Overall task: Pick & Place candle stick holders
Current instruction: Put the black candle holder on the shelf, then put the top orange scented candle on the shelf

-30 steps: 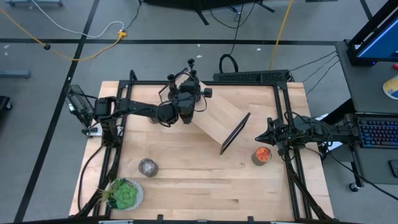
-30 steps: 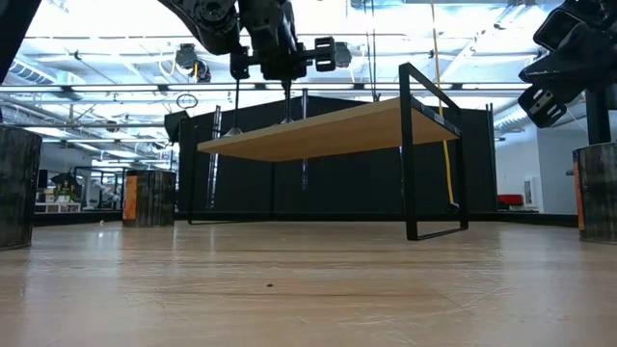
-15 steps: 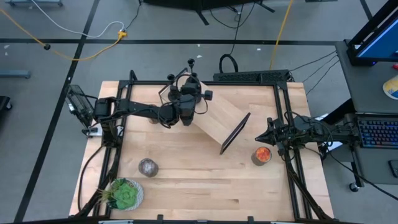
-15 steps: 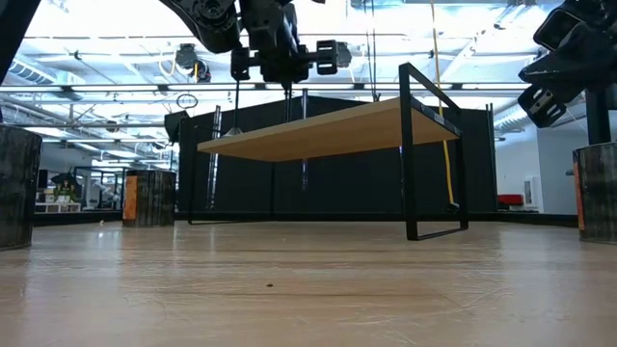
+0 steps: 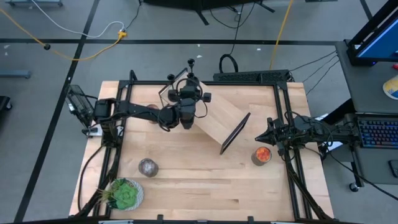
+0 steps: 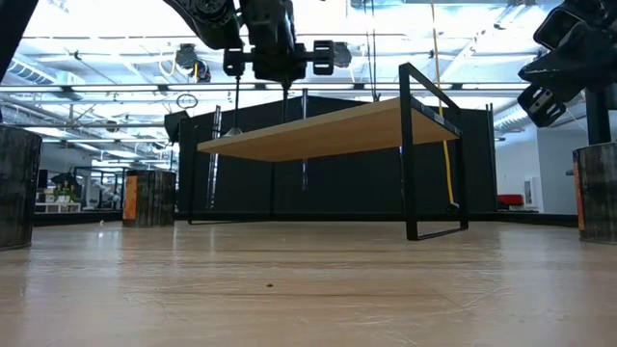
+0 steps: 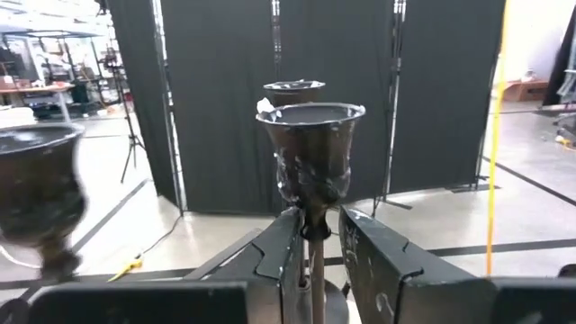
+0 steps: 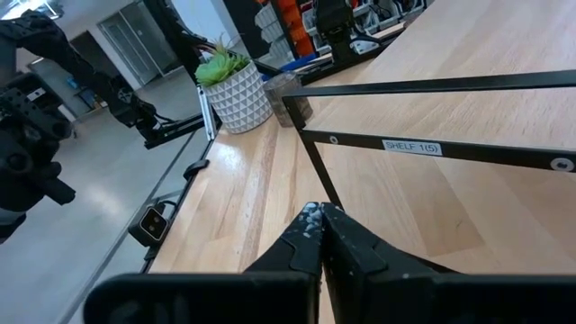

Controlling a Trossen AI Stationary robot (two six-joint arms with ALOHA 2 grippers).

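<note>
Green plant (image 5: 124, 195) — white diamond-patterned pot (image 8: 241, 102) — pale wood shelf (image 5: 217, 118)

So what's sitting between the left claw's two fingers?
A candle holder: its thin stem stands between the left claw's fingers, with a gap showing on one side. The left wrist view shows it.

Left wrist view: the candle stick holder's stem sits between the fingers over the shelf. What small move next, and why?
Probably open the left hand a little wider, then back straight away from the stem. The candle stick holder stands upright on the wooden shelf with its stem between the fingers, so lifting straight up could tip it.
</note>
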